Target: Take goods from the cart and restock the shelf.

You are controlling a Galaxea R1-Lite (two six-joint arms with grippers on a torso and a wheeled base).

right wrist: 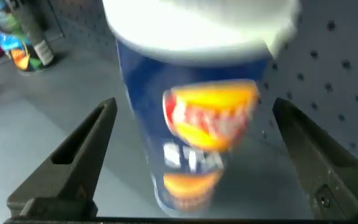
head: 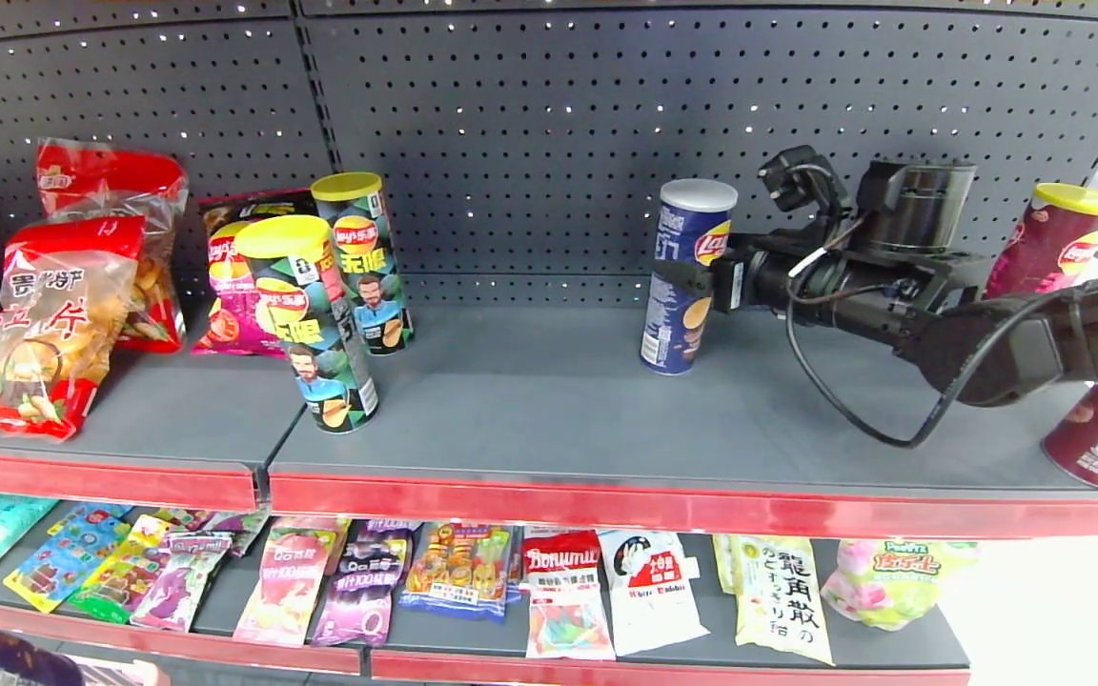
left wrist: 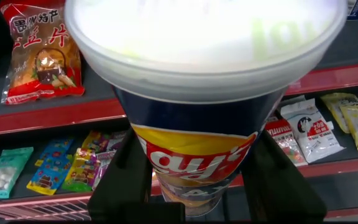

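Note:
A blue chip can (head: 690,229) with a white lid stands upright on the grey upper shelf (head: 530,410), near the pegboard back. My right gripper (head: 687,286) is at the can's mid-height, open. In the right wrist view the blue can (right wrist: 197,130) sits between the fingers (right wrist: 73,168) with a gap on each side. My left gripper (left wrist: 194,165) is shut on a second blue chip can (left wrist: 197,143) with a white lid, held in front of the shelves.
Two yellow-lidded cans (head: 306,314) and snack bags (head: 44,324) fill the shelf's left part. Two maroon cans (head: 1054,238) stand at the right end. Bare shelf lies between the yellow-lidded cans and the blue one. The lower shelf holds several candy bags (head: 463,572).

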